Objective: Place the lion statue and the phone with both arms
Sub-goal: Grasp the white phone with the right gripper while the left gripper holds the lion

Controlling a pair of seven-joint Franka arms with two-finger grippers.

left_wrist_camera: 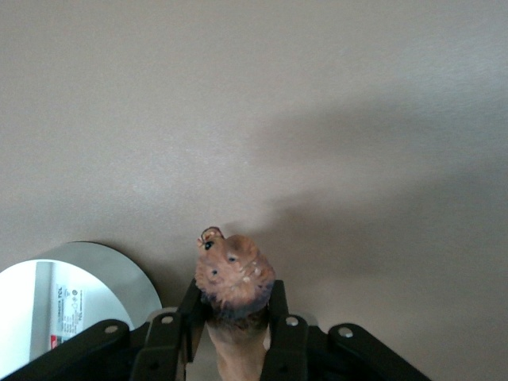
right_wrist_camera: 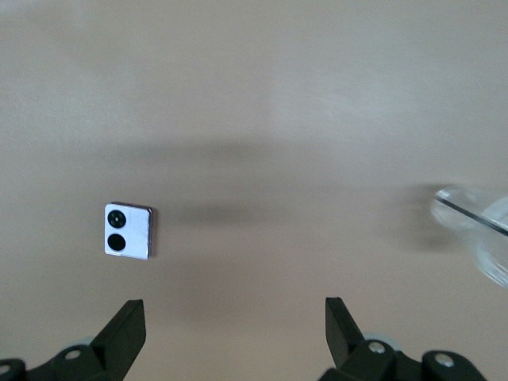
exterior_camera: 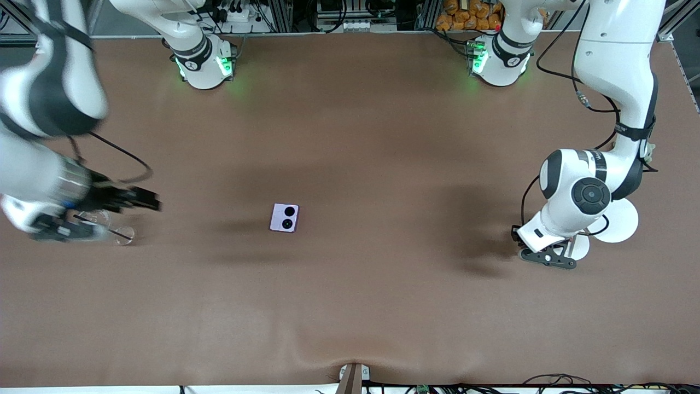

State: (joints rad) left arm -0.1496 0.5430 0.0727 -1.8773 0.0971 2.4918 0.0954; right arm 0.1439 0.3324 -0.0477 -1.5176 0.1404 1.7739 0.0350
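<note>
The phone (exterior_camera: 285, 217) lies flat on the table (exterior_camera: 383, 306), mid-table, and serves as the landmark. The lion (left_wrist_camera: 232, 278) is pinched in the left gripper (left_wrist_camera: 235, 329), which is up over the table well off toward the left arm's end from the phone, above white discs (exterior_camera: 620, 221). The right gripper (right_wrist_camera: 230, 329) hangs with fingers wide and empty, over glassware (exterior_camera: 117, 232) toward the right arm's end from the phone.

The step in hand looks like setting the lion down. Lower it straight, let its base meet the cloth, then release, so it does not topple.

Bare table surrounds the phone on every side, so either arm has free room to come in; only the discs and the glassware crowd the table ends.
</note>
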